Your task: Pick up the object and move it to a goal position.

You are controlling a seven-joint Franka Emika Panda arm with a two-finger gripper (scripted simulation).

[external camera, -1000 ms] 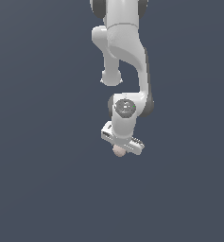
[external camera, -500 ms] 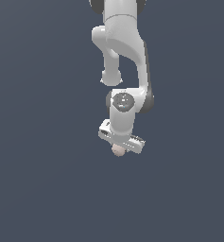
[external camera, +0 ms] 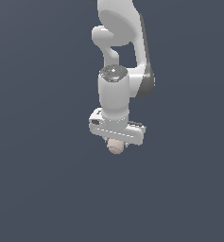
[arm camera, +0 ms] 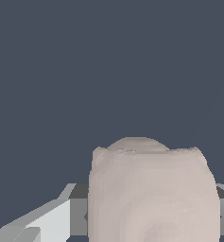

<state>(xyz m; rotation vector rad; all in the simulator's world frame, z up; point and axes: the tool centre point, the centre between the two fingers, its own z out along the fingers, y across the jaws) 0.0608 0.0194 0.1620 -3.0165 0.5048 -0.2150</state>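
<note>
The object (external camera: 115, 147) is a small pale pinkish-beige rounded blob, showing just under the white hand of the arm in the exterior view. In the wrist view the object (arm camera: 151, 194) fills the near field as a lumpy matte mass. My gripper (external camera: 116, 144) is shut on it; grey fingers (arm camera: 78, 208) press against its sides. The fingertips themselves are mostly hidden by the hand and the blob in the exterior view. The blob appears to hang above the flat dark floor, though its height is hard to judge.
A uniform dark blue-grey floor (external camera: 38, 179) surrounds the arm on all sides. The white arm (external camera: 120, 56) rises behind and above the hand toward the top of the exterior view. No other objects or markers show.
The arm has shifted slightly: the wrist has turned more upright over the hand. The blob stays gripped under the hand at nearly the same spot.
</note>
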